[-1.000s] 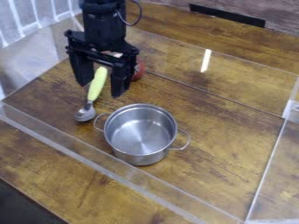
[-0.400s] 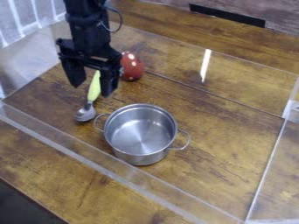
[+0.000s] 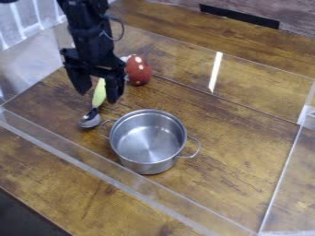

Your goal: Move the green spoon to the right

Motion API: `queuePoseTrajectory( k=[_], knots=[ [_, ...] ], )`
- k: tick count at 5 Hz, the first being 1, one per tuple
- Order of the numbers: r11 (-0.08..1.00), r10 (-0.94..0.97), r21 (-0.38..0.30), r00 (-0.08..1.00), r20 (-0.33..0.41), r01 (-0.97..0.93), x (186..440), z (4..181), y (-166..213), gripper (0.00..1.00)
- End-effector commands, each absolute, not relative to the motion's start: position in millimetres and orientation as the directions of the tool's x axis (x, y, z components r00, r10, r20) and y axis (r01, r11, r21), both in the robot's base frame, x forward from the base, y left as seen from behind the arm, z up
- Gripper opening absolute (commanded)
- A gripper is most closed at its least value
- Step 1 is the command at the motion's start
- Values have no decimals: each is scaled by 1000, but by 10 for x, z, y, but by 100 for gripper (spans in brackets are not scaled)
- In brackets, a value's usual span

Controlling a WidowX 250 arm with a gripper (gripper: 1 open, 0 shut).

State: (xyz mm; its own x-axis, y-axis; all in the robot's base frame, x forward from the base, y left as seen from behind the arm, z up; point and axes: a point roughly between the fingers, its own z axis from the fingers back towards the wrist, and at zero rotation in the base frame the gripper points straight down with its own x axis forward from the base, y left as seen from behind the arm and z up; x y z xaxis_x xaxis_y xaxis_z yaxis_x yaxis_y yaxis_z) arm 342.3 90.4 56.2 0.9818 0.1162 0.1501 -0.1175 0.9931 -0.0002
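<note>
The steel pot [image 3: 149,141] stands nearest the camera. Just beyond its left rim the green spoon [image 3: 95,102] lies on the wooden table [image 3: 234,120], bowl toward the pot, handle running away from it. The gripper [image 3: 96,88] has come down and shifted left since a second ago; its jaws now stand apart astride the handle, nothing clamped. I judge a grasp imminent. Farther off, beyond the pot, sits the mushroom toy [image 3: 139,70].

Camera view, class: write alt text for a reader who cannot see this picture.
A black robot tool hangs open, pointing down over the handle of a green spoon that lies on a wooden table. A steel pot stands just right of the spoon's bowl, and a red-and-white mushroom toy sits behind, all within a clear low-walled tray.
</note>
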Motion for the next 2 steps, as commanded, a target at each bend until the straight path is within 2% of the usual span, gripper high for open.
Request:
queuePoseTrajectory(
  k=[1,2],
  knots=[
    [989,144,-1,967,212,-147,3492,643,1016,100],
    [989,148,-8,963,227,-150,3541,599,1034,100]
  ],
)
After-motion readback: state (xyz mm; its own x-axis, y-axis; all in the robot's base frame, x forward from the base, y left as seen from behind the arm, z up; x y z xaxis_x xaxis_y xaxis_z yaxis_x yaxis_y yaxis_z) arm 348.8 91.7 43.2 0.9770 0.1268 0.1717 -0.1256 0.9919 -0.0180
